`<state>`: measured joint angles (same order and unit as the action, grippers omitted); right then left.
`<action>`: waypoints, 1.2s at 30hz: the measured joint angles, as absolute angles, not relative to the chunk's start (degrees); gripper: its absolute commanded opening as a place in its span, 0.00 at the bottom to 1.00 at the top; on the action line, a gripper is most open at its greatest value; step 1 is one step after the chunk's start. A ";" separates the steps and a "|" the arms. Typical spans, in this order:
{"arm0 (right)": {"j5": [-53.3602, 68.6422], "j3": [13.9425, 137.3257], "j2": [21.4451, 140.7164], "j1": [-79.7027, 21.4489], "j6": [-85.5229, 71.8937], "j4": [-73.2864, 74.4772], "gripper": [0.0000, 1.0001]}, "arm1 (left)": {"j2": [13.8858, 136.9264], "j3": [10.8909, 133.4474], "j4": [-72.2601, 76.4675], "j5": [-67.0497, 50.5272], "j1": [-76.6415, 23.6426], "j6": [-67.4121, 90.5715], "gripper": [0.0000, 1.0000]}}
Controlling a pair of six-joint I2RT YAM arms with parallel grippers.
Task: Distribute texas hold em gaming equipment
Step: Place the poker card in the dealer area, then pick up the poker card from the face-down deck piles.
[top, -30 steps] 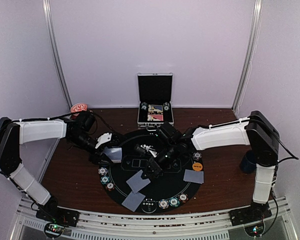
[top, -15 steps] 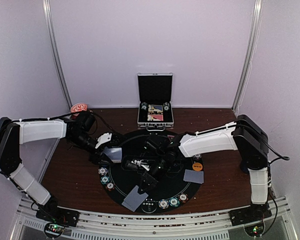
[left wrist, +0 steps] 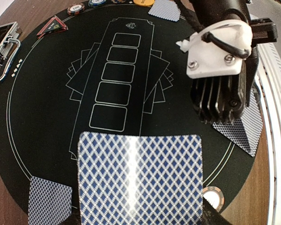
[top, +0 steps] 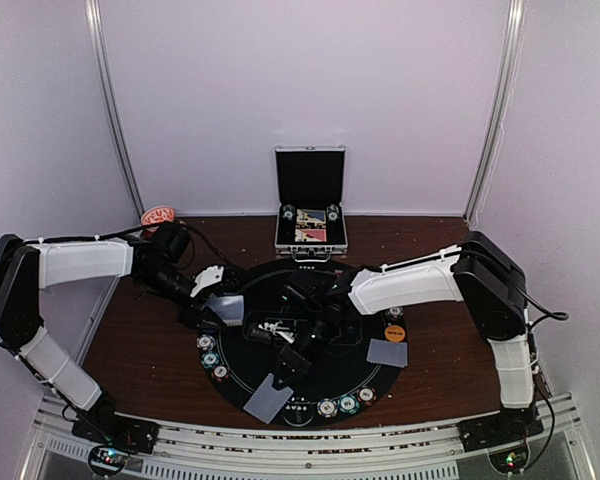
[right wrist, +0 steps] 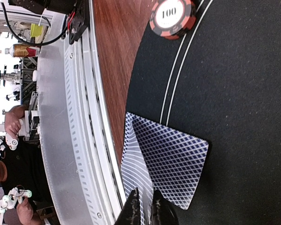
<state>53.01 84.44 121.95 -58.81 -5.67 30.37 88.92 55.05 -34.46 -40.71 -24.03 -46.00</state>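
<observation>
My left gripper (top: 220,305) is shut on a deck of blue-backed playing cards (left wrist: 140,178) that hides its fingers, held over the left side of the round black mat (top: 330,378). My right gripper (right wrist: 145,208) is low over the mat's near edge. Its fingertips are shut on a single card (right wrist: 136,159) standing on edge. That card's far edge rests on another card (right wrist: 178,159) lying flat on the mat. From above, both cards (top: 268,400) show just below the right gripper (top: 292,362). Striped chips (top: 345,403) line the mat's rim.
A silver case (top: 310,200) stands open behind the mat. An orange button (top: 394,333) and one card (top: 387,352) lie at the mat's right, a dark mug (top: 497,325) farther right, now hidden by my right arm. A red chip (right wrist: 172,16) sits at the rim. The metal rail (right wrist: 79,140) runs along the table's near edge.
My right gripper has carried its card leftward and toward the near edge, down onto the card lying there. My left gripper and the deck have not moved.
</observation>
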 measured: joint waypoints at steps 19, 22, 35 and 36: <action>48.51 86.28 122.80 -58.83 -5.96 31.29 0.28 | 88.92 55.05 -34.46 -40.71 -24.03 -46.00 0.59; 47.75 86.32 122.80 -58.83 -6.07 31.27 0.31 | 88.92 55.05 -34.46 -40.71 -24.03 -46.00 0.59; 41.78 85.62 120.40 -58.67 -8.38 28.84 0.44 | 88.92 55.05 -34.46 -40.71 -24.03 -46.00 0.59; 41.19 85.12 119.39 -58.48 -8.84 28.23 0.44 | 88.92 55.05 -34.46 -40.71 -24.03 -46.00 0.59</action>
